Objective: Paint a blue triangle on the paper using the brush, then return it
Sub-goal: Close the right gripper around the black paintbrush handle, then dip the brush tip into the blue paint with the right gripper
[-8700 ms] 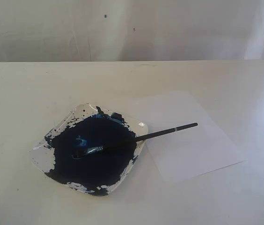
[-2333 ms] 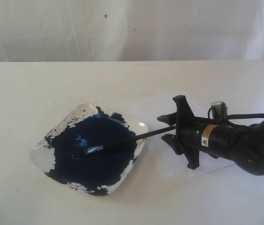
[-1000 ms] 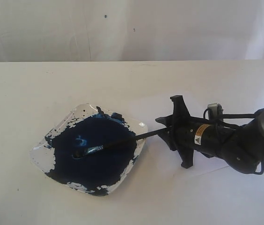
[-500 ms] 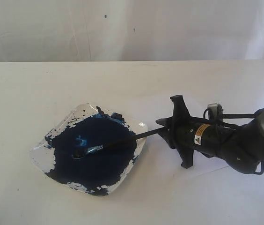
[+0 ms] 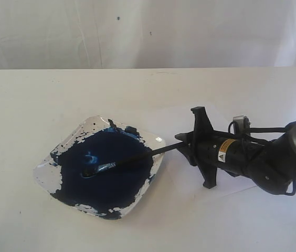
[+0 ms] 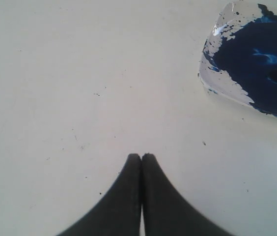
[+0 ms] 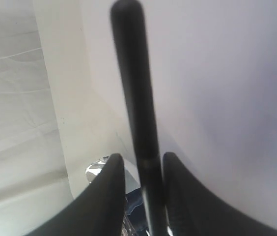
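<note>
The brush point(image 5: 137, 157) lies with its bristles in the dark blue paint of the dish point(image 5: 45, 176) and its black handle slanting out over the rim towards the paper point(image 5: 190, 181). My right gripper point(image 5: 182, 142) lies low over the paper with its jaws on either side of the handle's end. In the right wrist view the handle point(image 7: 131, 73) runs between the fingers of the gripper point(image 7: 143, 160); one touches it and a thin gap shows at the other. My left gripper point(image 6: 141, 156) is shut and empty over bare table. The blue triangle is not painted yet.
The paint dish point(image 6: 212, 73) is a clear square plate, smeared and splattered at its edges, left of the paper. A white wall or curtain point(image 5: 148, 31) closes off the table's far edge. The right arm's body point(image 5: 263, 160) covers much of the paper.
The right gripper's jaws have narrowed round the brush handle over the last second. Before that the arm slid a little left along the handle. The brush has not moved.
</note>
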### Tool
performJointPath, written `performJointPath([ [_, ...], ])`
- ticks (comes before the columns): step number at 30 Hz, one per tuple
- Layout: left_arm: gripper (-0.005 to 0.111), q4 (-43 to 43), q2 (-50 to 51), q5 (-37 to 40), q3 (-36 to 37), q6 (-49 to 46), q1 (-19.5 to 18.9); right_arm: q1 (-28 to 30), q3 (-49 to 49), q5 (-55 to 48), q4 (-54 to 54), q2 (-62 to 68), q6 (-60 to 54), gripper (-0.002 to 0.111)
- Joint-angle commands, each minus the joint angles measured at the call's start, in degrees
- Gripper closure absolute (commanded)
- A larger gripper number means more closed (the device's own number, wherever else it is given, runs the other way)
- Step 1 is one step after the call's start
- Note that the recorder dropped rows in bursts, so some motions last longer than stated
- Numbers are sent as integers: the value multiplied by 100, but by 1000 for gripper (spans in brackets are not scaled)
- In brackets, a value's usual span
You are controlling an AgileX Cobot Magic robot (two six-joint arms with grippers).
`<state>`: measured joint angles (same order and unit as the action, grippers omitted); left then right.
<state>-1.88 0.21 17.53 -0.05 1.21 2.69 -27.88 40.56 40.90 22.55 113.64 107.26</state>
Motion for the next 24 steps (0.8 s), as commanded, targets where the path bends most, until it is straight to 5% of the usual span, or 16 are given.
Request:
performJointPath([
  [1, 107, 7, -21, 152, 5, 0, 30, -3, 21, -55, -16, 73, -34, 82],
  [24, 107, 7, -21, 152, 5, 0, 30, -3, 21, -229, -16, 73, -34, 91],
])
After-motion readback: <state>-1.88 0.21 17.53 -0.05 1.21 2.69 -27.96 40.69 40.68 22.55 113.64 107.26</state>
